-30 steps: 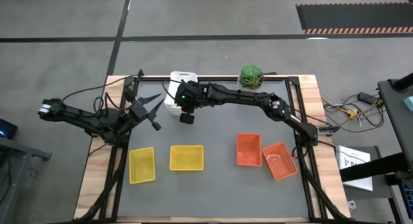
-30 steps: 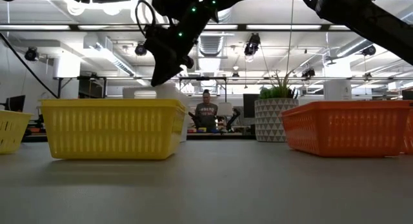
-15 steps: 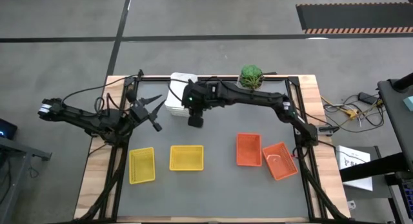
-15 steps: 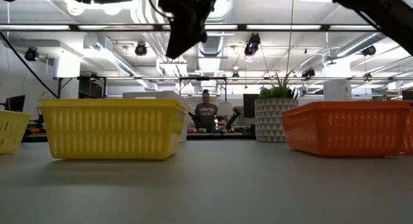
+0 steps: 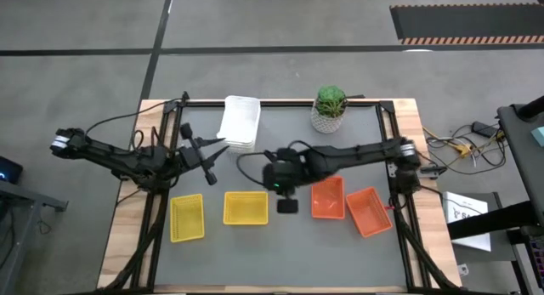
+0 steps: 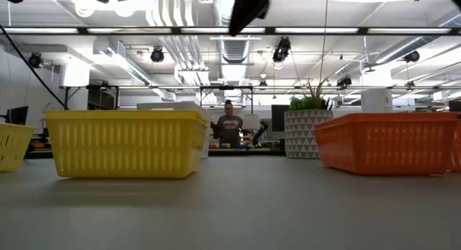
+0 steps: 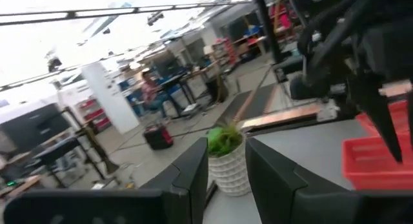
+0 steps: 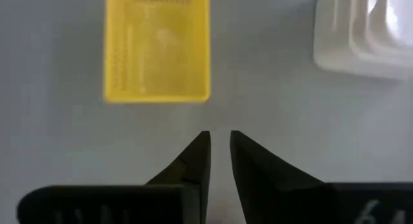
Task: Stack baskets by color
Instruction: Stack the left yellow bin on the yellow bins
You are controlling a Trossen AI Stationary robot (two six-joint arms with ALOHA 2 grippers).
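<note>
Baskets: white stack (image 5: 240, 122) at the far edge of the table; two yellow baskets and two orange baskets in a row nearer the front.
Writing: no brand, label or text can be read on any basket.
White stack, axis: long axis runs far-to-near on the table, slightly tilted; several nested rims show in the right wrist view (image 8: 369, 31).
Left yellow basket (image 5: 187, 217): long axis far-to-near, open side up, standing apart from its neighbour.
Right yellow basket (image 5: 246, 207): long axis left-to-right, open side up; in the low view (image 6: 124, 143) it stands level on the mat.
Upright orange basket (image 5: 327, 197): long axis far-to-near, open side up.
Angled orange basket (image 5: 368, 211): turned diagonally, just beside the upright orange one, at the right edge.
Right gripper (image 5: 287, 205): above the mat between the right yellow basket and the upright orange basket; fingers nearly together with a narrow gap, nothing between them (image 8: 219, 156).
Left gripper (image 5: 212, 154): above the table's left part, near the white stack; fingers slightly apart, empty (image 7: 226, 179).
Surface: dark grey mat (image 5: 280, 252) on a wooden table with a black frame.
Plant (image 5: 330, 106): green, in a white patterned pot at the far edge.
Room: industrial hall with ceiling lights and ducts; a person (image 6: 230, 127) stands far behind the table.
</note>
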